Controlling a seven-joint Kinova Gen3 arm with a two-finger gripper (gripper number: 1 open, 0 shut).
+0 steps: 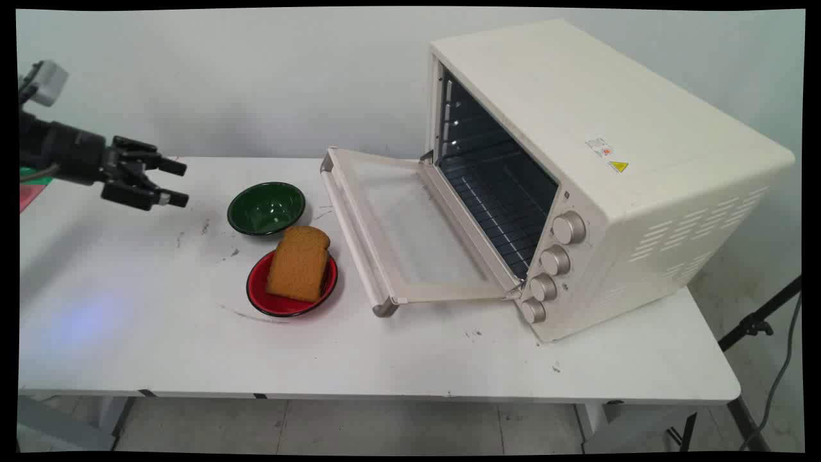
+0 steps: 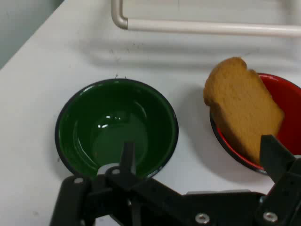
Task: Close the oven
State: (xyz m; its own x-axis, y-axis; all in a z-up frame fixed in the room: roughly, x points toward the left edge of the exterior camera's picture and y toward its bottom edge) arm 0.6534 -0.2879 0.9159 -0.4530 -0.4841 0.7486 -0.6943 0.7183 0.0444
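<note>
Gripper parted and holding nothing, hanging above the table left of the dishes.

From my seat the oven (image 1: 596, 173) sits at 12 o'clock, its door (image 1: 410, 231) dropped flat beside the red plate (image 1: 282, 303). The bread (image 1: 299, 263) leans there and could tip if I nudge it; the green bowl (image 1: 266, 207) is nearest the gripper (image 1: 173, 183) and could skid.

The gripper (image 1: 181, 183), fingers (image 1: 172, 167) apart, hangs above the bench (image 1: 160, 340) left of a green bowl (image 1: 266, 208); bread slice (image 1: 298, 263) leans in a red bowl (image 1: 292, 285) beside the open toaster oven (image 1: 596, 167).
</note>
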